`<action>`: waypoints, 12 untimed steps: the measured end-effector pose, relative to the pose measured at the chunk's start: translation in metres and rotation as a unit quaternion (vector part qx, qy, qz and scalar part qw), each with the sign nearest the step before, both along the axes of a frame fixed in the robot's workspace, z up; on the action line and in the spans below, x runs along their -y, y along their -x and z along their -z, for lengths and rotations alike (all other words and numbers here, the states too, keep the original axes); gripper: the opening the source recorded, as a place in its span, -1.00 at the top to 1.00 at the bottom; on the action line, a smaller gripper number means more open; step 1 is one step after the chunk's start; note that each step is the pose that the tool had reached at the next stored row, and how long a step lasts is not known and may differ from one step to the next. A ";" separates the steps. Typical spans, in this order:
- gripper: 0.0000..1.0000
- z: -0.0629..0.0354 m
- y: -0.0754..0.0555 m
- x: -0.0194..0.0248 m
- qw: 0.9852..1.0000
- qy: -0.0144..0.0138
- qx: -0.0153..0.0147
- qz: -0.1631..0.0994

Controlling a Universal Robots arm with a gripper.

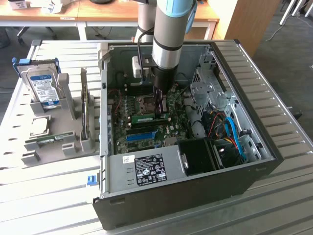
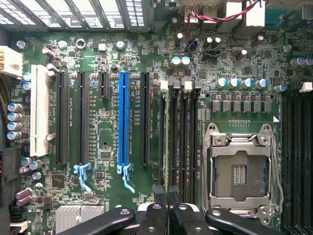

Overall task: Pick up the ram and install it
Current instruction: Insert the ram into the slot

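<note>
exterior view: my tool (image 1: 159,108) is down inside the open case (image 1: 161,169), clamped on the ram (image 1: 146,118). wrist view: the stick stands edge-on along a memory slot (image 2: 167,98). i judge we're mid-install; seating calls for straight, even pressure.

Arm upright, tool (image 2: 167,191) pointing down, fingers (image 2: 157,197) pinched.

A slatted metal table (image 1: 44,196) carries an open computer case (image 1: 146,171) from centre toward three o'clock and a grey parts holder (image 1: 71,142) at nine o'clock.
</note>
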State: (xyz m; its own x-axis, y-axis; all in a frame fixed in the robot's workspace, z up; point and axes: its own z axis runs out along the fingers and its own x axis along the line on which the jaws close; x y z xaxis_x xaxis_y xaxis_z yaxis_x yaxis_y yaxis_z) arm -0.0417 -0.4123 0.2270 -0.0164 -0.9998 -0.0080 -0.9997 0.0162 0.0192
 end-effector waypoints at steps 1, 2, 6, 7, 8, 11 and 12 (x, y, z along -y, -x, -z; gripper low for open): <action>0.76 -0.0005 0.000 0.0000 1.000 0.000 0.000 0.000; 0.76 -0.0007 0.000 0.0000 1.000 0.000 0.000 0.000; 0.76 -0.0008 0.000 0.0000 1.000 0.000 0.000 0.000; 0.76 -0.0008 0.000 0.0000 1.000 0.000 0.000 0.000; 0.76 -0.0008 0.000 0.0000 1.000 0.000 0.000 0.000; 0.76 -0.0008 0.000 0.0000 1.000 0.000 0.000 -0.001; 0.76 -0.0008 0.000 0.0000 1.000 0.000 0.000 -0.002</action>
State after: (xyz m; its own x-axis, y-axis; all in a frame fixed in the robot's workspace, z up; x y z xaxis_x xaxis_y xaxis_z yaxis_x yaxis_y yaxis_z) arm -0.0416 -0.4123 0.2279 -0.0121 -0.9999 -0.0080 -0.9997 0.0120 0.0192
